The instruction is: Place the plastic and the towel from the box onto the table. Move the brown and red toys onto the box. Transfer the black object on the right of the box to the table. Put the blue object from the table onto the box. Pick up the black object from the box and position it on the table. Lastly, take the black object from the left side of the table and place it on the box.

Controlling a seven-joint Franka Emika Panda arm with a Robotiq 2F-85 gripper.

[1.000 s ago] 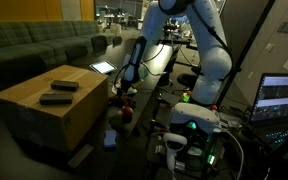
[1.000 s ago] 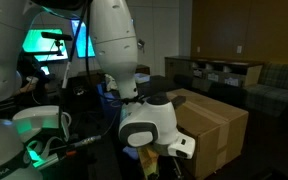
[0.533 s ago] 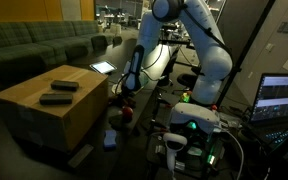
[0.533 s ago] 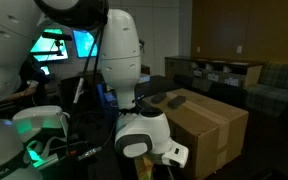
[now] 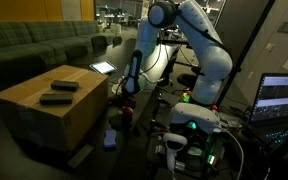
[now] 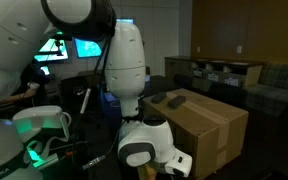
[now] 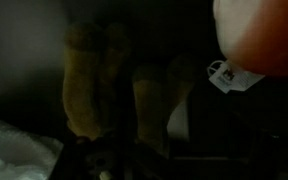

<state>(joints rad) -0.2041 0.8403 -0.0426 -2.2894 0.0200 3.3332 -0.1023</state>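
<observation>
Where the white arm (image 5: 189,30) bends down past the box (image 5: 29,105), the hand (image 5: 127,92) hangs low with its jaws spread as wide as they go. Nothing sits between them, and it touches nothing that I can make out.

In an exterior view the round red toy (image 5: 125,113) lies just below the hand. In the wrist view that toy fills the upper right corner, and a white tag (image 7: 229,75) hangs from its lower edge. Ahead of the hand in the wrist view sits the brown toy (image 7: 89,85), lumpy and dim. That picture is so dark that its two upright lobes may be one toy or two things side by side.

The box stands just beside the hand, and its flat tan top is roughly level with the wrist. On that top lie a black slab (image 5: 64,86) and a flatter black piece (image 5: 54,99), close to each other and both well apart from the hand.
</observation>
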